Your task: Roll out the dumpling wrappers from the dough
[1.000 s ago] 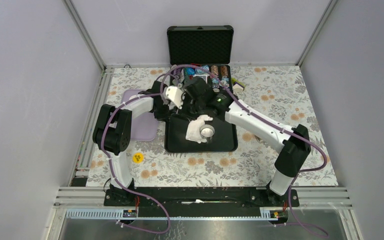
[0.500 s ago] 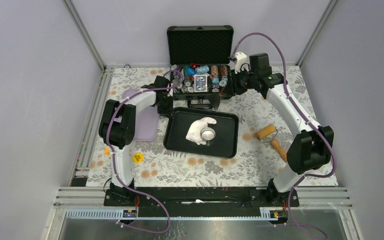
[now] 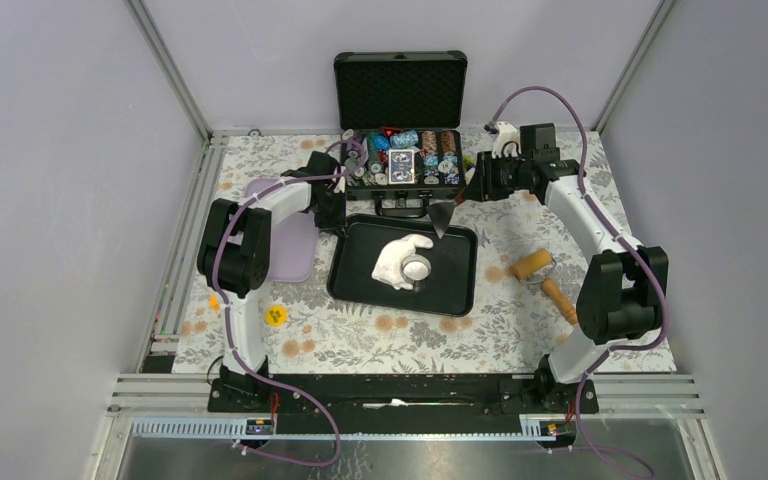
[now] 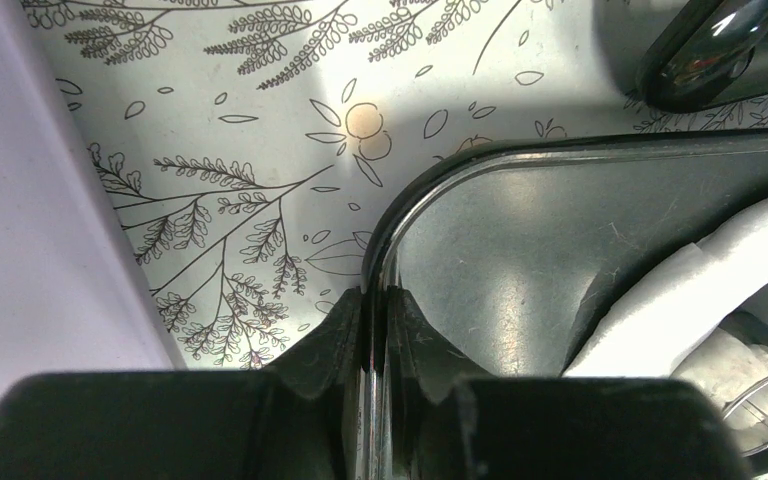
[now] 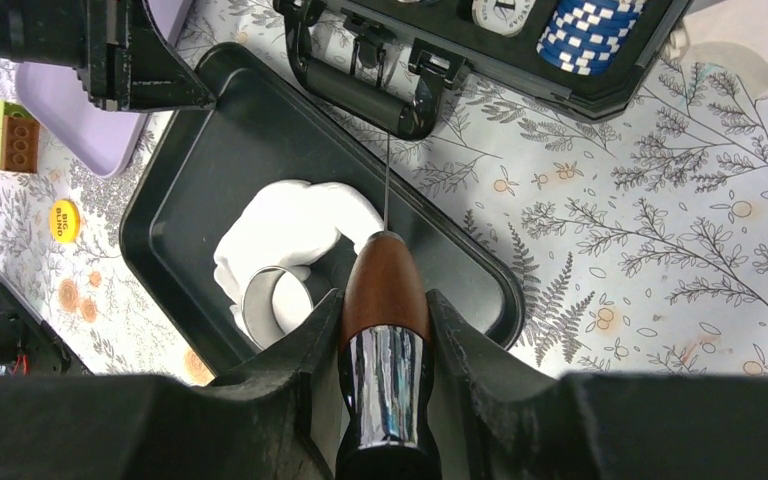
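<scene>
pinching the far-left rim of the tray [image 3: 355,272] with the left gripper [image 4: 372,300], clamping a scraper [image 5: 384,268] in the right gripper [image 5: 385,300] over the tray's far-right corner, blade aimed at the dough [image 3: 392,255] mid-tray.

Both arms outstretched, left gripper [image 4: 375,300] and right gripper [image 5: 385,308] clamped tight.
</scene>
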You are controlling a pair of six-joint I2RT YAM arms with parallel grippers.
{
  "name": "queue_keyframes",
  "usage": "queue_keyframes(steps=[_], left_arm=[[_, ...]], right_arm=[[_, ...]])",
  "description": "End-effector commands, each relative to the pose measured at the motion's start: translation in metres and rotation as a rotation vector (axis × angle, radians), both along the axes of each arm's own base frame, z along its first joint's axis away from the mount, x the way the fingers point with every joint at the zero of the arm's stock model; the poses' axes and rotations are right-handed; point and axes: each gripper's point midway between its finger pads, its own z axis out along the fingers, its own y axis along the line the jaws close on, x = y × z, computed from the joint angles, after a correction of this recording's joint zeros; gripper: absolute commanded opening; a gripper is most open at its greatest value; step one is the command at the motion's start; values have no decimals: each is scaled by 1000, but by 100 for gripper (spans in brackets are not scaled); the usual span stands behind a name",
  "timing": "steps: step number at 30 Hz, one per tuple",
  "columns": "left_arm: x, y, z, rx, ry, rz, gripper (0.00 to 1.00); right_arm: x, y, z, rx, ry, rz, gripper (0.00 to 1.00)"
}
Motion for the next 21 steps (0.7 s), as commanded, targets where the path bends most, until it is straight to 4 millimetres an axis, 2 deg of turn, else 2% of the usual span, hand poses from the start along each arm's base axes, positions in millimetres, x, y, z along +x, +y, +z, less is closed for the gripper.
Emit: queue_keyframes(steps=[1, 14, 18, 21], left_arm=[[-19, -4, -5, -16, 61, -14, 0], [-20, -8, -2, -37, 66, -15, 0], [-21, -7, -3, -33, 67, -9, 0], [-22, -4, -5, -20, 70, 0, 0]], right_arm=[[3, 4, -3, 30, -10, 14, 0], [5, 6, -34, 24, 59, 34, 0], [0, 13, -31, 55, 47, 102, 0], [-3, 8, -20, 15, -6, 135, 0]])
